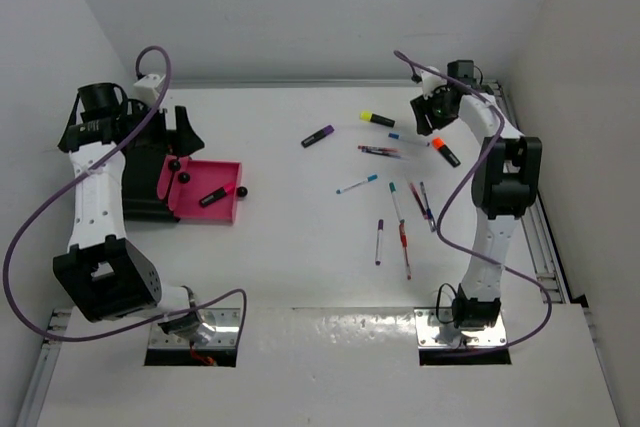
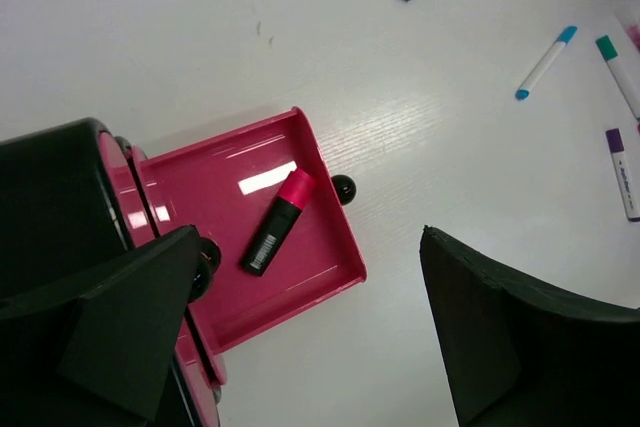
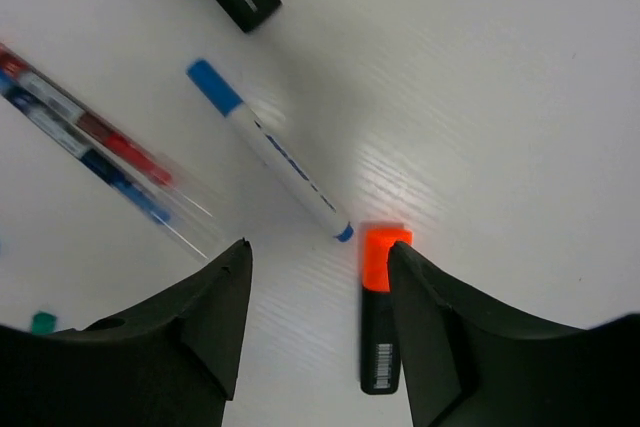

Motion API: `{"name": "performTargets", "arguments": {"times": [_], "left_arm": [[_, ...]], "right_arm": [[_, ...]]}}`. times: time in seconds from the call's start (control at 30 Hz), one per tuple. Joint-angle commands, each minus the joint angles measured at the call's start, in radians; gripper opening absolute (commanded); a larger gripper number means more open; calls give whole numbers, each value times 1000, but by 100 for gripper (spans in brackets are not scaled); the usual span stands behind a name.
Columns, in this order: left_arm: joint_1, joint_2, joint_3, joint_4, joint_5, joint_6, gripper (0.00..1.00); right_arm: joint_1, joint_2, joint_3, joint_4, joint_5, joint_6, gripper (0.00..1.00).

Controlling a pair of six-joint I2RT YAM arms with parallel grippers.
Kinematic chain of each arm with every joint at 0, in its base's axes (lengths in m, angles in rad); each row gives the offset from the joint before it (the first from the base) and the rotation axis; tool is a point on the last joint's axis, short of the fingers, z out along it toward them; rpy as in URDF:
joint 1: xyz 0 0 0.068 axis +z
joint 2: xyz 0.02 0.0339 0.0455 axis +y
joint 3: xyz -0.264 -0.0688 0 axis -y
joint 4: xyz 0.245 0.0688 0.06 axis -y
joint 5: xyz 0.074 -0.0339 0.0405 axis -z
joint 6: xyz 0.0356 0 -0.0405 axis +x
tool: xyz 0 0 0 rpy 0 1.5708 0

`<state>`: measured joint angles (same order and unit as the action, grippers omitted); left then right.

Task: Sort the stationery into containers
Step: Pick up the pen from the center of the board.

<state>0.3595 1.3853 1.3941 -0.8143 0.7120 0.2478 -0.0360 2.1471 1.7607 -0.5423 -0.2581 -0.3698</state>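
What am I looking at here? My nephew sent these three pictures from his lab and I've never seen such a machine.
Two white robot arms are bolted to a white table. One picture looks down from above; the other two come from cameras on each wrist. The left gripper stands open above a magenta-pink plastic tray holding a pink-capped black highlighter. The right gripper is open near an orange-capped black highlighter lying on the table, not lifted. Thin white pens are scattered between the arms.
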Motion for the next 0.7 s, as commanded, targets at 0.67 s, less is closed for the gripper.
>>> {"name": "performTargets", "arguments": {"times": [0.67], "left_arm": [[-136,-49,-18,53,-111,-22,98]], "right_arm": [[-116,178,95,-169,57,-115,48]]}}
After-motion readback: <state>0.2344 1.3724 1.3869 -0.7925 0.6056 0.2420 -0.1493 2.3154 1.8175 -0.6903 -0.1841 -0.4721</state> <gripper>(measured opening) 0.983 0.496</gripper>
